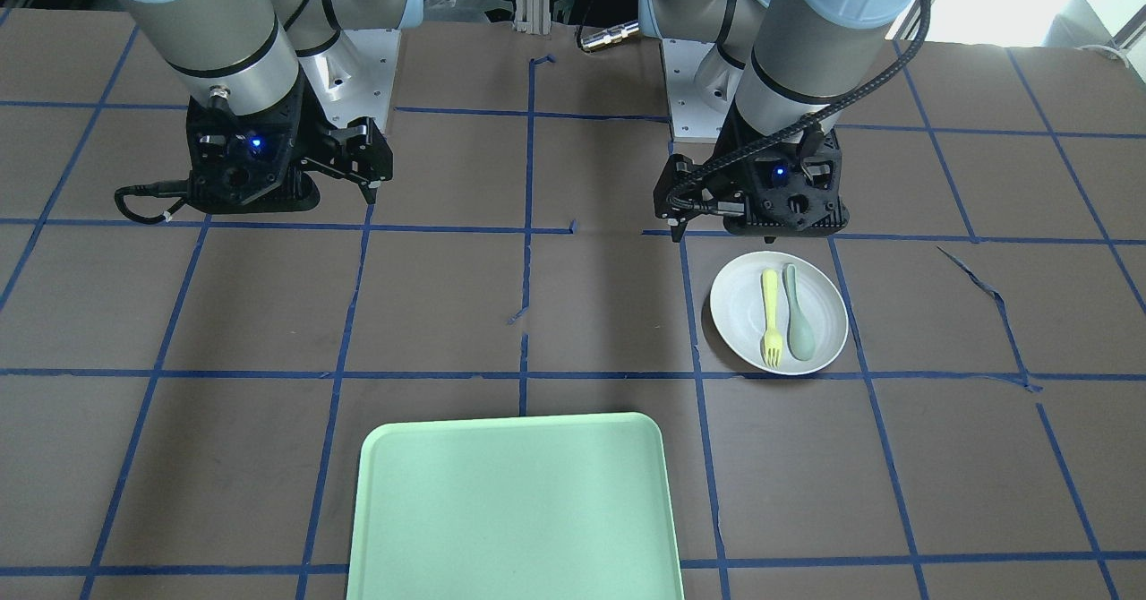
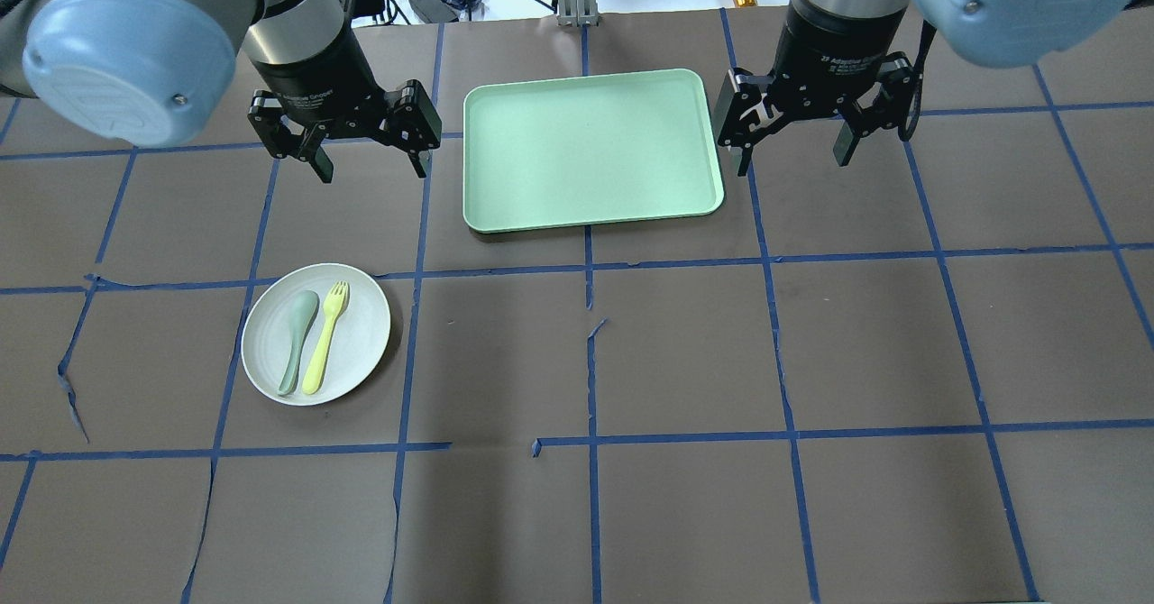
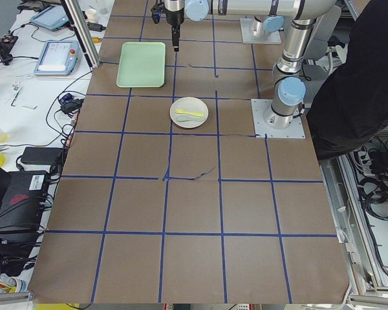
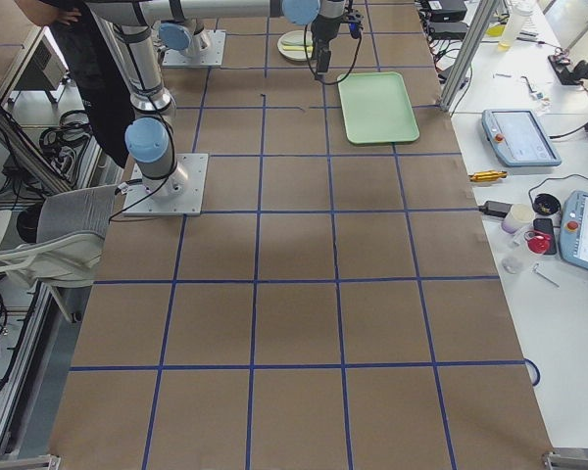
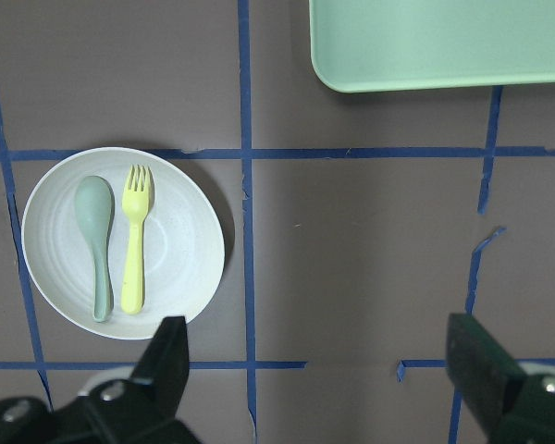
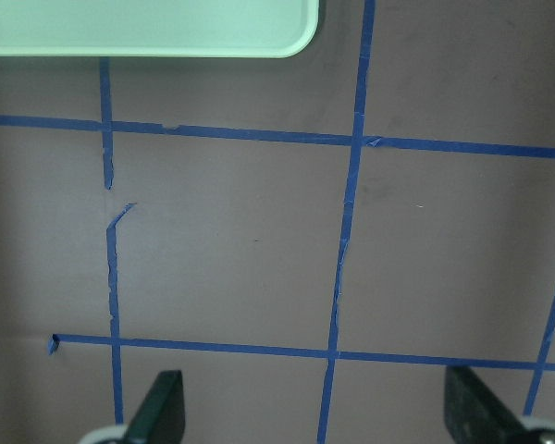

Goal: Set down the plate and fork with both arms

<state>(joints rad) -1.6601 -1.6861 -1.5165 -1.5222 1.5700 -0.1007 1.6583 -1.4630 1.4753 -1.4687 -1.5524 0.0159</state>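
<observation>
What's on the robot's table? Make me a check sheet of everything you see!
Surface: brown table with a blue tape grid, torn in spots.
Job's things: white plate on the left arm's side; yellow fork lies on it.
Clutter: grey-green spoon beside the fork on the plate; mint-green tray.
Grippers: left gripper open, holding nothing; right gripper the same.
Cables: black cable along the left arm's wrist.
Surroundings: tablet on a side bench; person in black near the robot's base.

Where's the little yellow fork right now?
In the overhead view the fork lies on the white plate, on the left side, beside the grey-green spoon.
</observation>
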